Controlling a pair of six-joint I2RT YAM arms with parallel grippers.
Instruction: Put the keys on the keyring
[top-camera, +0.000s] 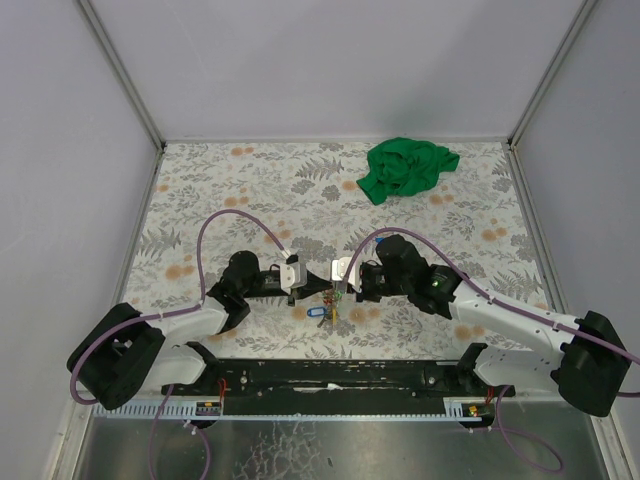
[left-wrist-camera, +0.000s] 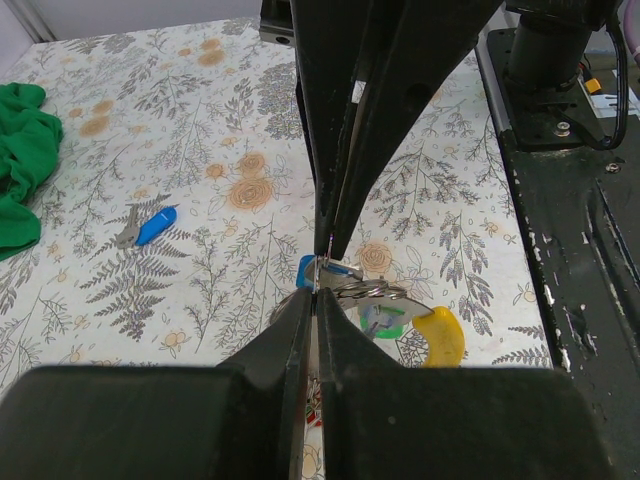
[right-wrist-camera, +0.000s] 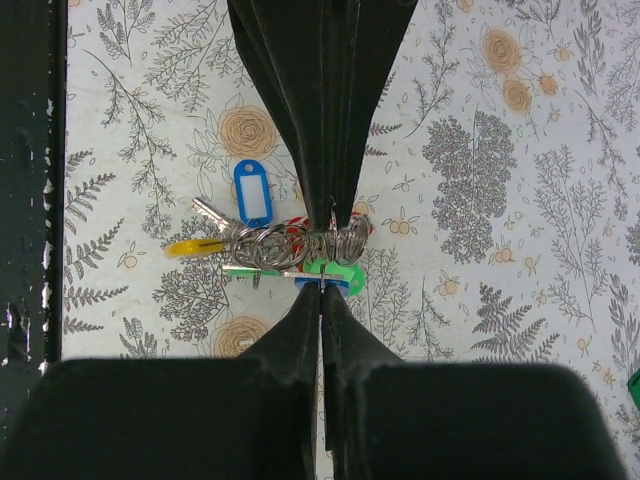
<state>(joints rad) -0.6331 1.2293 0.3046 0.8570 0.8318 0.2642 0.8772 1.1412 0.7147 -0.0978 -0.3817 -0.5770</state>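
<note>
The keyring (right-wrist-camera: 300, 240), a coil of silvery wire, hangs well above the table between both grippers. On it are a yellow-headed key (right-wrist-camera: 195, 247), a green-headed key (right-wrist-camera: 340, 272) and a blue tag (right-wrist-camera: 253, 192), with a bit of red showing behind. My left gripper (left-wrist-camera: 315, 292) is shut on the ring's wire from one side. My right gripper (right-wrist-camera: 322, 290) is shut on it from the other, so the tips nearly meet (top-camera: 330, 292). One blue-headed key (left-wrist-camera: 155, 225) lies loose on the table, apart from the bunch.
A crumpled green cloth (top-camera: 408, 167) lies at the back right of the floral-patterned table (top-camera: 230, 190). The black base rail (top-camera: 340, 375) runs along the near edge. Grey walls close in the sides and back.
</note>
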